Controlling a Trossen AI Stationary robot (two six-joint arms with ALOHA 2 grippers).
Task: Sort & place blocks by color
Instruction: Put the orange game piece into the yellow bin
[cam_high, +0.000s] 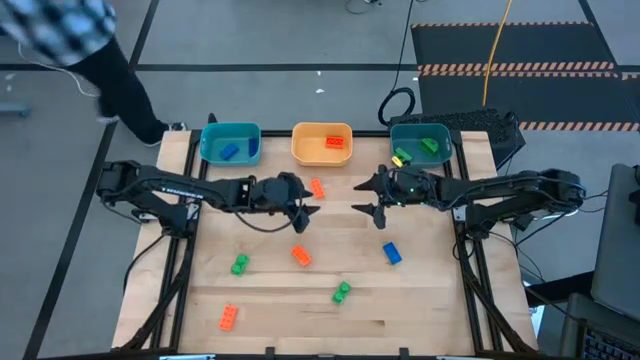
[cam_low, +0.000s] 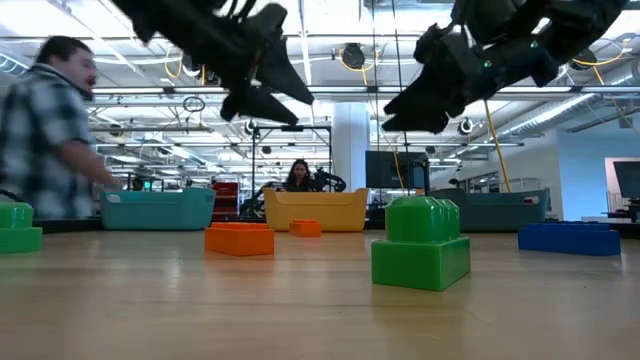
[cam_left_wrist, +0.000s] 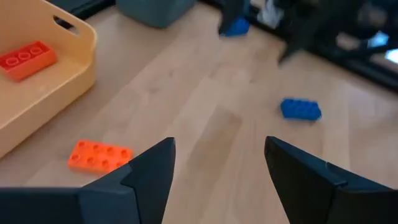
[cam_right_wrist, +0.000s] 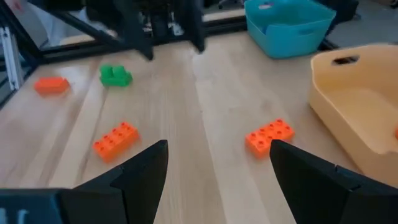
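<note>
Both grippers are held wide and empty above the table's middle — the left gripper (cam_high: 305, 212) and the right gripper (cam_high: 368, 196) face each other, neither touching a block. An orange block (cam_high: 317, 188) lies between them, just in front of the orange tray (cam_high: 322, 157) at the far edge, probably the easiest next pick. Sorting is partly done: a blue block (cam_high: 230, 151) is seen in the teal tray (cam_high: 212, 148), an orange-red one (cam_high: 335, 143) in the orange tray, a green one (cam_high: 430, 146) in the dark tray (cam_high: 398, 135). Loose blocks remain towards the near edge — green (cam_high: 240, 265), orange (cam_high: 301, 256), blue (cam_high: 392, 253), green (cam_high: 342, 292), orange (cam_high: 229, 317).
</note>
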